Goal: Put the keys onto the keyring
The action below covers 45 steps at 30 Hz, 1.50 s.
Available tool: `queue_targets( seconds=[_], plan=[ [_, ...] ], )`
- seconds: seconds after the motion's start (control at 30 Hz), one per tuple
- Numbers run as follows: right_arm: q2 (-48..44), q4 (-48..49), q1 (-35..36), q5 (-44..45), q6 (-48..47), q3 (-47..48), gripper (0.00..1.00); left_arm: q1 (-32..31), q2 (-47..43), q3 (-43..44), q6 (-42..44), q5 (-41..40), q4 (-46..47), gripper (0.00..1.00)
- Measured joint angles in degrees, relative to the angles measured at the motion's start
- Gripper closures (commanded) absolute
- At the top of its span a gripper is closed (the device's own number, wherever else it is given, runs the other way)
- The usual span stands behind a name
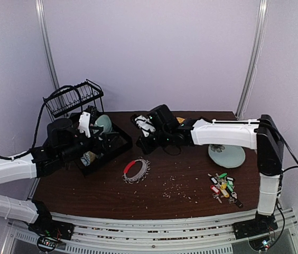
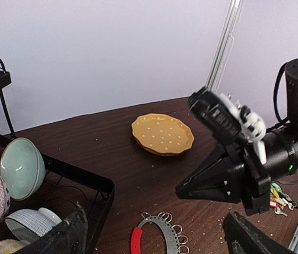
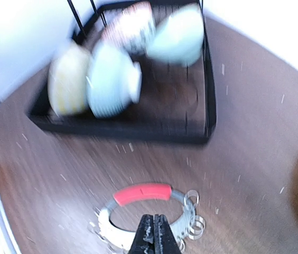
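My right gripper is pinched fully closed with nothing in it, hanging above the table just beyond the keyring; the wrist view is blurred. My left gripper is spread wide and empty, up by the dish rack. Keyring lies flat mid-table, red arc to the left, loops fringing the right and near side. Bare wood all round it, rack edge far-left. Keys are clumped near the right front corner, well apart, long axis diagonal toward that corner.

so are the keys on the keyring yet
No, in the top view the keys lie in a loose pile off to the right, well apart from the keyring.
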Motion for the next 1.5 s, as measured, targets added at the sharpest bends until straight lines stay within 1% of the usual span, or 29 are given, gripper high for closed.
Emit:
queue_targets(
  seconds=[0.07,0.13,0.17,0.27,0.47,0.57,0.67,0.8,0.93,1.4,1.47,1.5],
  plan=[
    [-1.99,2.08,-0.09,0.15,0.04,-0.07,1.00,0.00,-0.96,-0.20,0.15,0.00,0.24,0.07],
    [-1.86,2.78,-0.11,2.05,0.57,1.09,0.94,0.00,-1.29,-0.20,0.17,-0.04,0.55,0.07],
    [-1.05,2.64,-0.11,3.02,1.05,1.88,0.89,0.00,-1.27,-0.20,0.15,-0.04,0.52,0.07],
    [4.37,0.81,-0.20,7.13,3.28,6.69,0.69,0.00,-1.07,-0.20,-0.07,-0.07,-0.02,0.07],
    [15.15,-3.89,0.07,12.66,6.82,10.69,0.53,0.00,-0.63,-0.20,-0.31,-0.52,-0.48,0.07],
    [19.06,-6.32,0.17,14.16,8.13,13.05,0.53,0.00,-0.04,-0.17,-0.31,-0.74,-0.52,0.07],
    [20.65,-7.72,0.17,14.73,9.11,14.29,0.53,0.00,0.66,-0.17,-0.31,-0.90,-0.61,0.07],
    [21.40,-8.94,0.17,15.02,9.75,15.52,0.58,0.00,0.85,-0.17,-0.28,-1.05,-0.98,0.07],
    [22.93,-9.55,0.17,14.80,9.99,18.43,0.59,0.00,0.85,-0.07,-0.26,-1.44,-1.51,0.07],
    [23.82,-10.40,0.17,14.82,10.84,18.51,0.66,0.00,0.44,-0.02,-0.24,-2.64,-2.97,0.06],
    [24.04,-10.36,0.17,14.82,10.99,18.36,0.69,0.00,0.20,-0.02,-0.24,-2.89,-3.08,0.06],
    [24.04,-10.34,0.17,14.82,11.10,18.32,0.72,0.00,0.09,-0.02,-0.24,-2.93,-3.10,0.06]
  ],
)
